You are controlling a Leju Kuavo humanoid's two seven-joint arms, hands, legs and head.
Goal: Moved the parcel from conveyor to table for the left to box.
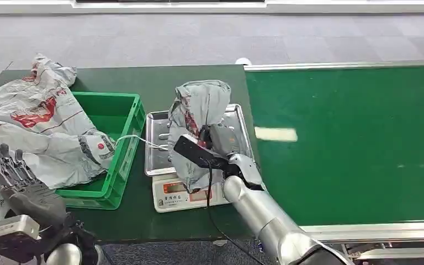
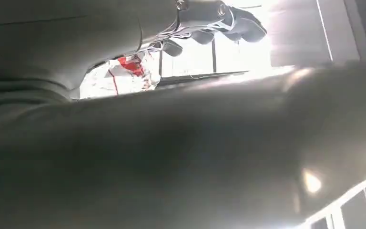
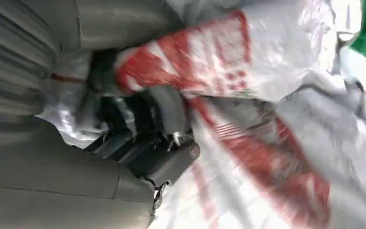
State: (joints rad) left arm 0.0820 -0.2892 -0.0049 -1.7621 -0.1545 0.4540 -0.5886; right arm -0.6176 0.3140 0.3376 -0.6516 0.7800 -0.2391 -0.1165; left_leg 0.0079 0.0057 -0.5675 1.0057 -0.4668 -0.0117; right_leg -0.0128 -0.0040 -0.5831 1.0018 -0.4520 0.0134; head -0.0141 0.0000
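- The crumpled grey plastic parcel with red print (image 1: 199, 118) was already off the green conveyor belt (image 1: 353, 143), on the steel scale tray (image 1: 157, 146) near the dark green table's (image 1: 143, 83) right edge.
- The right hand (image 1: 212, 144) gripped the parcel, not yet released.
- The left hand (image 1: 11, 171) hovered with fingers apart, holding nothing, beside the green plastic crate (image 1: 118, 165); boxing remained.

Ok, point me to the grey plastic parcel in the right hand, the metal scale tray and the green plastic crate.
grey plastic parcel (image 1: 201, 105): head view, its crumpled upper part.
metal scale tray (image 1: 155, 144): head view, bare left side of the pan.
green plastic crate (image 1: 109, 113): head view, bare inner floor.
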